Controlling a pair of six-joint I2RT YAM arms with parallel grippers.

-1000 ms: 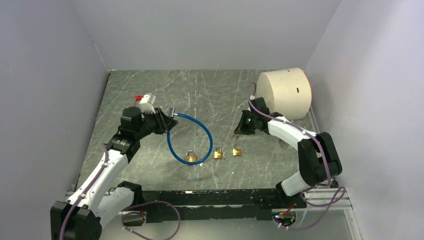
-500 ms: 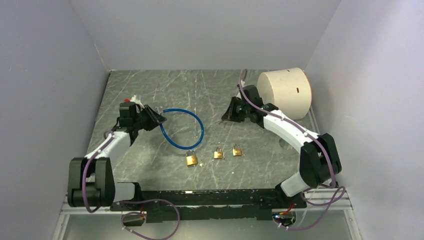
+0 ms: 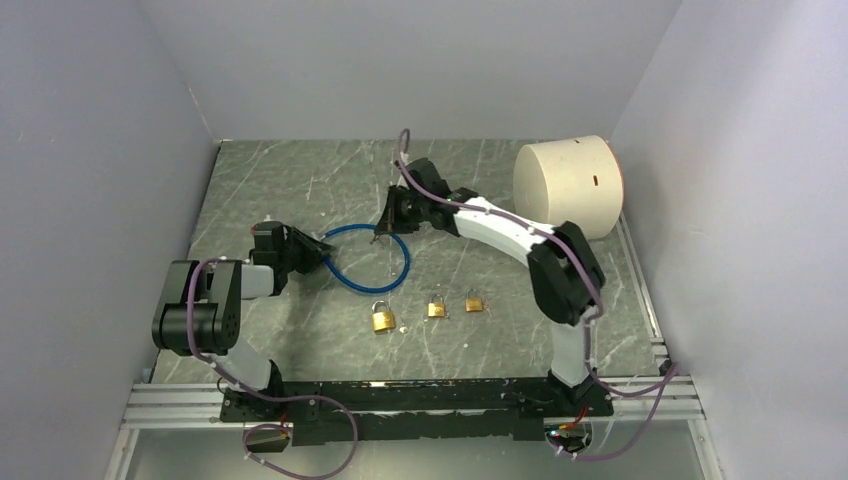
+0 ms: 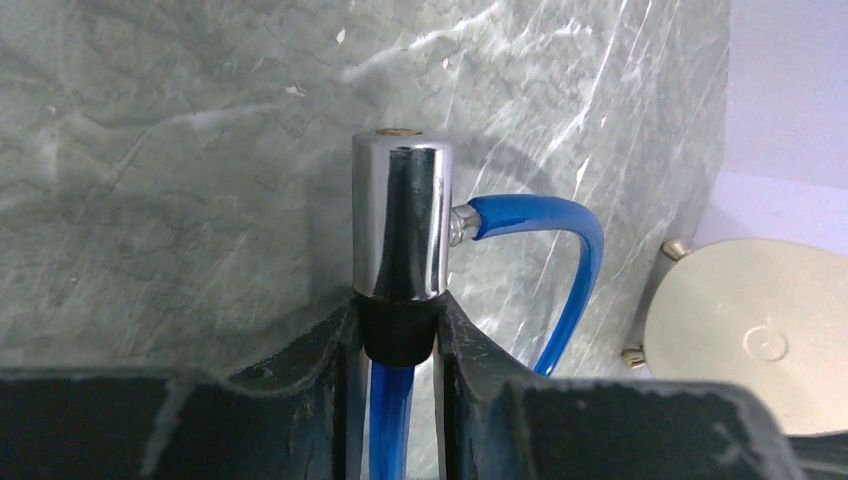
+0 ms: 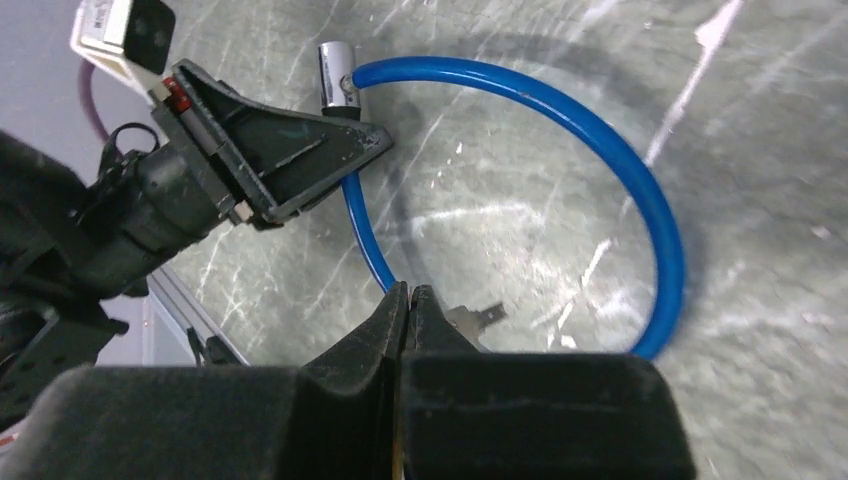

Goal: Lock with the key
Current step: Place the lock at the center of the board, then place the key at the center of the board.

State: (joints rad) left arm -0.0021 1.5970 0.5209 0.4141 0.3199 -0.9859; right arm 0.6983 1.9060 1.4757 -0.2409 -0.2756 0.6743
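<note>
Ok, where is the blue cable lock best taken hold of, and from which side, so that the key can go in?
At the black collar below the chrome cylinder, from the end opposite the keyhole, as the left end effector holds it. That probably leaves the keyhole face free, and the blue cable leaves sideways.

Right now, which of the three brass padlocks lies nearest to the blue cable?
The leftmost padlock, also the biggest, close to the blue cable; the middle padlock and right padlock lie farther off.
</note>
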